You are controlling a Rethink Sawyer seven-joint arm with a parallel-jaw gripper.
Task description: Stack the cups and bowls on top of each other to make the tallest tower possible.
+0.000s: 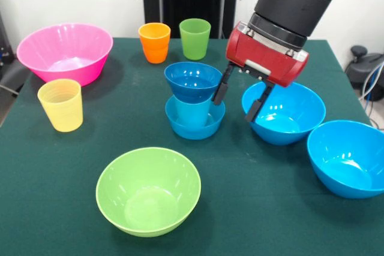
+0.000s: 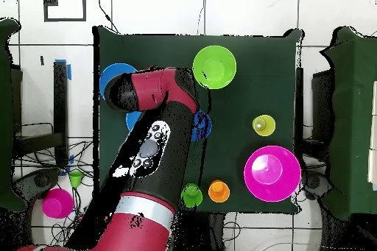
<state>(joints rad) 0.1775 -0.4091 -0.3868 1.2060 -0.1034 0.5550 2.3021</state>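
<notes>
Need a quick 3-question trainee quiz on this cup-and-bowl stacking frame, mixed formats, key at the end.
1. True or false: the translucent yellow plastic cup stands inside the big pink ribbed plastic bowl.
2. Multiple choice: what tops the tower now? A) the orange cup B) a small dark blue bowl C) the lime green bowl
3. Fill in: the gripper hangs with fingers apart, between the tower and a large bright ____ bowl.

Key:
1. False; the yellow cup stands alone on the green table, in front of the pink bowl.
2. B; it sits on a light blue cup, which stands in a small blue bowl.
3. blue.
</notes>
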